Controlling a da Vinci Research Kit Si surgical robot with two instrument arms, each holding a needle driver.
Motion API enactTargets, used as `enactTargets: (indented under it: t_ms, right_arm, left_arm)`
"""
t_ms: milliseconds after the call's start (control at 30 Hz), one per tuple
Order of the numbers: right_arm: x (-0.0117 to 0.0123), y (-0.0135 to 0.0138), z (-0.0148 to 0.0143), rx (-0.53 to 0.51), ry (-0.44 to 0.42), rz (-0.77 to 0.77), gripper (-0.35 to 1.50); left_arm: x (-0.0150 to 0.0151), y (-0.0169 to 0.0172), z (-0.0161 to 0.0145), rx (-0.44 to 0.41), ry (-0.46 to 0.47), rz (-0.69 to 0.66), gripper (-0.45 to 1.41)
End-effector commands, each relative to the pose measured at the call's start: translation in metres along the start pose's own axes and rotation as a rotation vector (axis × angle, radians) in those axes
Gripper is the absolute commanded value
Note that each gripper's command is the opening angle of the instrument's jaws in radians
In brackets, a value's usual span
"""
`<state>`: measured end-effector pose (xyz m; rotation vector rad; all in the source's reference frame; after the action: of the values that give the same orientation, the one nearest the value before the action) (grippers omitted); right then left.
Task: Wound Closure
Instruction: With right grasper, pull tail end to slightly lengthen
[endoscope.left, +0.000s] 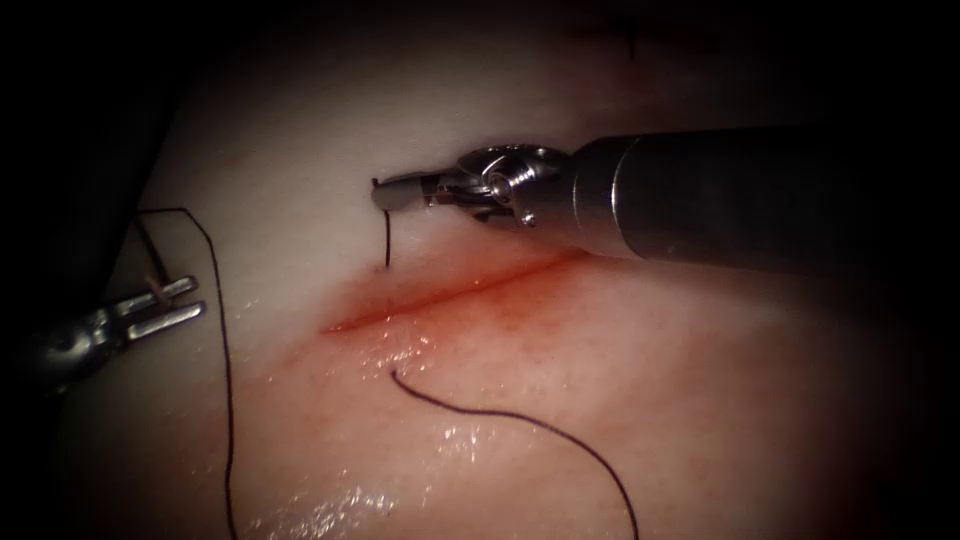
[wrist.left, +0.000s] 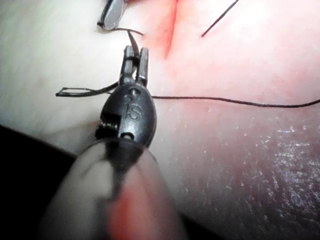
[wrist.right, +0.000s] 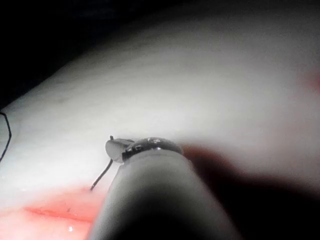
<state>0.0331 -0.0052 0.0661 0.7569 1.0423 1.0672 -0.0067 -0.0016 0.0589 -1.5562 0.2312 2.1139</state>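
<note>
right tool clamped on the thread near a short end; strand drops into the tissue on the cut's upper-left side. another strand surfaces lower right of the cut. left tool well left; can't tell its grip. thin tan sliver there may be the needle, not in tissue. my read: keep any pull in line with the entry point, gentle, so the thread doesn't saw the edge

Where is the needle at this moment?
The needle looks to be the thin sliver at the jaws of the left tool, well left of the cut in the endoscope view, not in tissue.
</note>
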Motion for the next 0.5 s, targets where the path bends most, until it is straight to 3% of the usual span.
enactTargets:
  t_ms: [33, 133, 333, 500]
  right_arm:
    - [-0.0002, -0.0005, 0.0005, 0.063, 0.04, -0.097, -0.35]
    - [-0.0004, -0.0011, 0.0001, 0.144, 0.106, -0.128, -0.35]
    - [-0.0009, -0.0021, -0.0003, 0.228, 0.158, -0.193, -0.35]
    - [0.0003, -0.003, -0.0016, 0.319, 0.214, -0.248, -0.35]
  left_arm:
    - [-0.0004, 0.0001, 0.0007, -0.001, 0.001, 0.0, -0.45]
    - [-0.0004, 0.0001, 0.0007, 0.0, 0.001, 0.0, -0.45]
    - [-0.0005, 0.0002, 0.0007, 0.001, 0.002, -0.004, -0.45]
    - [-0.0005, 0.0002, 0.0006, 0.002, 0.001, -0.004, -0.45]
